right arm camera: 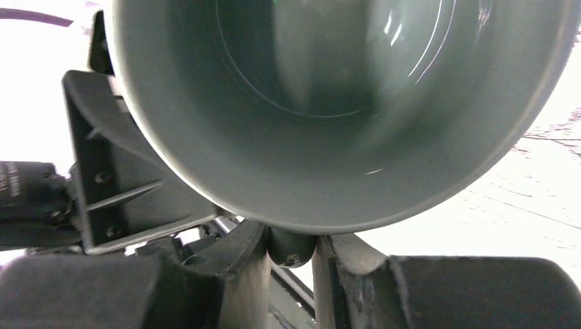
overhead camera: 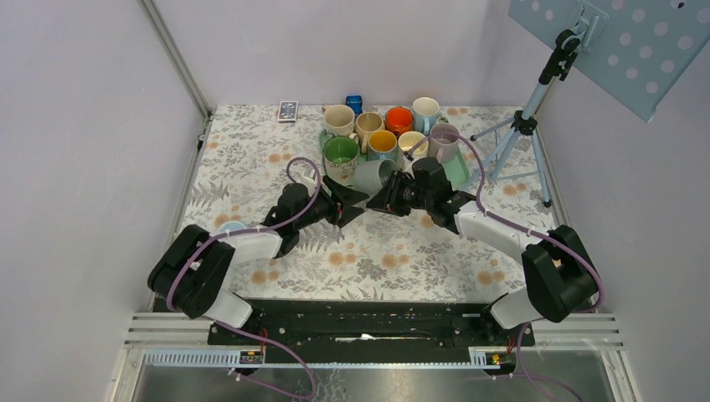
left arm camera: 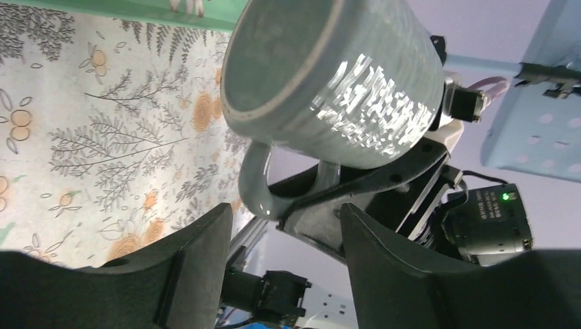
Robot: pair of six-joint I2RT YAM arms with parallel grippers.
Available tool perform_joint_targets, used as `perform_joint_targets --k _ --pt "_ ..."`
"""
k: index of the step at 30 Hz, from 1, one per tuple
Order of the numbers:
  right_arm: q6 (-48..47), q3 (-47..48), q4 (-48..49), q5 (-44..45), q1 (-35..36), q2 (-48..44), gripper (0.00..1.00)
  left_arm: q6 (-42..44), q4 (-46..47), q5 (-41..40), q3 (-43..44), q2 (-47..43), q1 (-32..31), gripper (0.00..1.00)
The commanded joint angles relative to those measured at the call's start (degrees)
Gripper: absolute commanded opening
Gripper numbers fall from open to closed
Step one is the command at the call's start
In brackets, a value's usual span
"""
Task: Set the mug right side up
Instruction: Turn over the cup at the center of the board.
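The grey mug (overhead camera: 374, 176) is held tilted on its side above the floral table, just in front of the tray. My right gripper (overhead camera: 392, 198) is shut on the mug's handle (right arm camera: 291, 248). The right wrist view looks straight into the mug's open mouth (right arm camera: 342, 89). My left gripper (overhead camera: 355, 203) is open and empty just left of and below the mug, not touching it. In the left wrist view the mug's base and side (left arm camera: 329, 75) hang above my spread fingers (left arm camera: 192, 260), with the handle (left arm camera: 255, 185) pointing down between them.
A green tray (overhead camera: 460, 172) at the back holds several upright mugs, among them a green-lined one (overhead camera: 341, 154) and an orange one (overhead camera: 398, 119). A card box (overhead camera: 288, 110) lies at the back left. A tripod (overhead camera: 517, 134) stands at the right.
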Motion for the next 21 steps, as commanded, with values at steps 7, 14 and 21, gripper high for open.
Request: perform_joint_targets --k 7,14,21 --pt "-7.2 6.2 0.4 4.8 0.2 -0.6 0.0 12.6 -16.6 -4.1 5.0 -8.2 -0.3 0.8" --pt "-10.6 10.1 -4.8 5.8 0.2 1.9 0.0 20.7 -32.4 -12.4 8.2 -15.3 -0.2 0.99" --pt "-12.7 13.0 -8.1 7.2 0.7 4.1 0.0 26.7 -43.9 -18.9 10.4 -22.8 0.9 0.99"
